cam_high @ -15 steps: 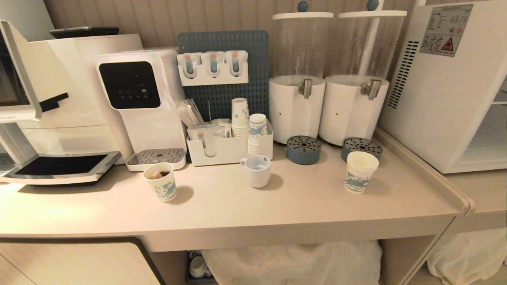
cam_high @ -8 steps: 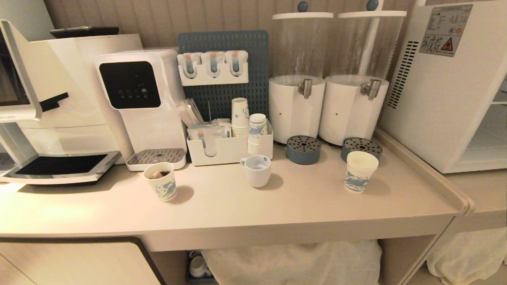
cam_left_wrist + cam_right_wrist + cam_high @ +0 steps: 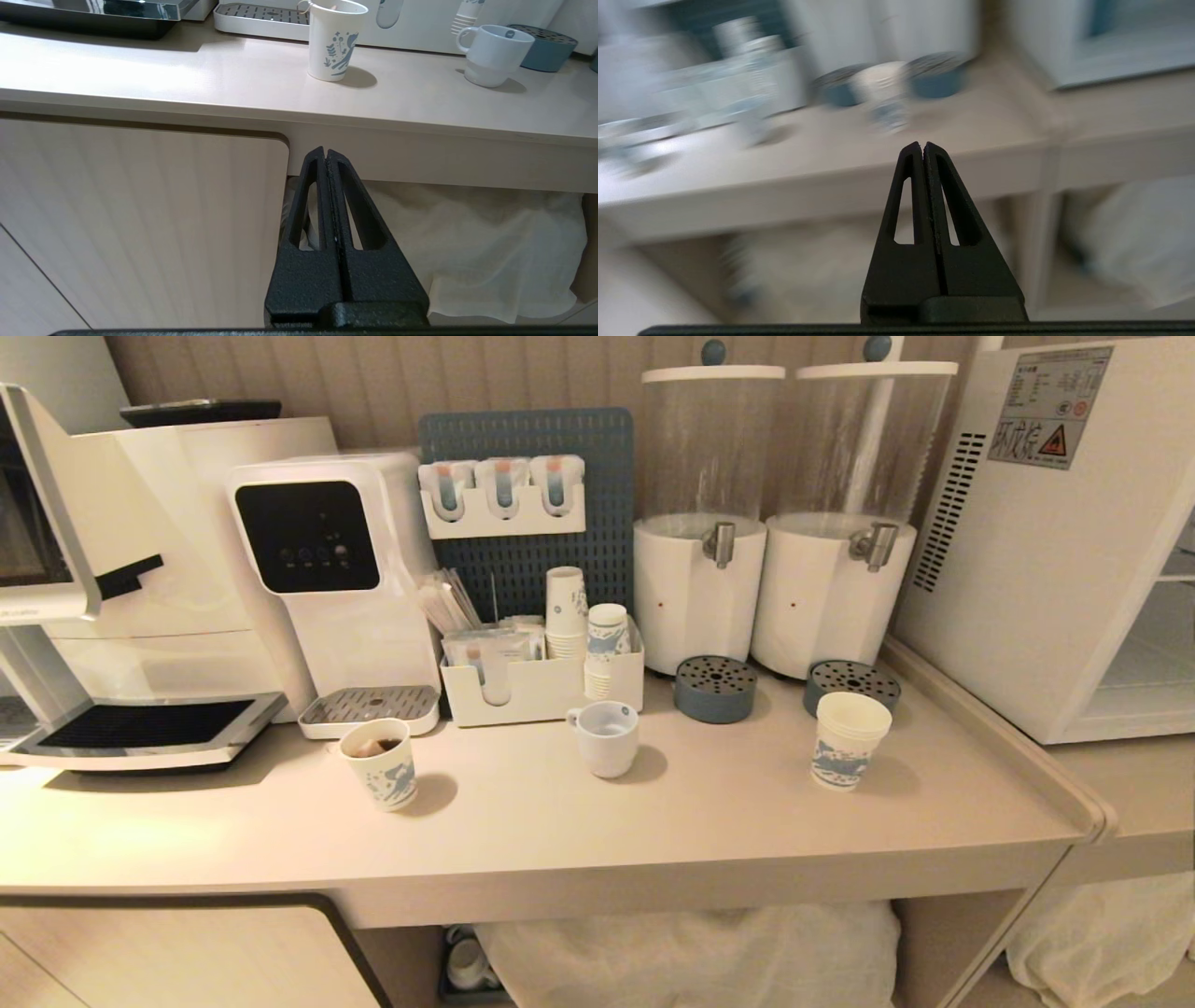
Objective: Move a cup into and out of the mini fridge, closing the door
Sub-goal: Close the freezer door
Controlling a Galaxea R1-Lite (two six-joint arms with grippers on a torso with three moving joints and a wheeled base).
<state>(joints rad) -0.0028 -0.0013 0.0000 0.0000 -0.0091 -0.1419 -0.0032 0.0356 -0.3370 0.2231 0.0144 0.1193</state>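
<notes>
**Nothing on the counter has shifted; the cup waits by the fridge**

Nothing on the worktop has moved since a second ago: every cup stands exactly where it did, and neither arm has come into the head view.

The tall white paper cup with the blue printed pattern (image 3: 848,742) stands upright on the pale beige counter (image 3: 560,821), at its right end, just in front of a round blue-grey drip tray (image 3: 852,683). That puts it nearest the boxy white mini fridge (image 3: 1046,569), which sits on a lower ledge to the right. The fridge's glass-paned door (image 3: 1125,653) runs off the edge of sight, so I cannot tell whether it is shut.

The right gripper (image 3: 923,145) hangs below the counter's front edge, black fingers pressed together and empty, aimed roughly at the cup. I judge it is the arm for this job, being on the fridge side; it would have to spread its fingers before any grasp.

The left gripper (image 3: 325,151) is parked low before a pale wooden cabinet front (image 3: 140,224), likewise closed on nothing.

Further left, a plain white rounded mug (image 3: 607,737) and a second blue-print paper cup (image 3: 378,765) stand well apart from the work.
</notes>
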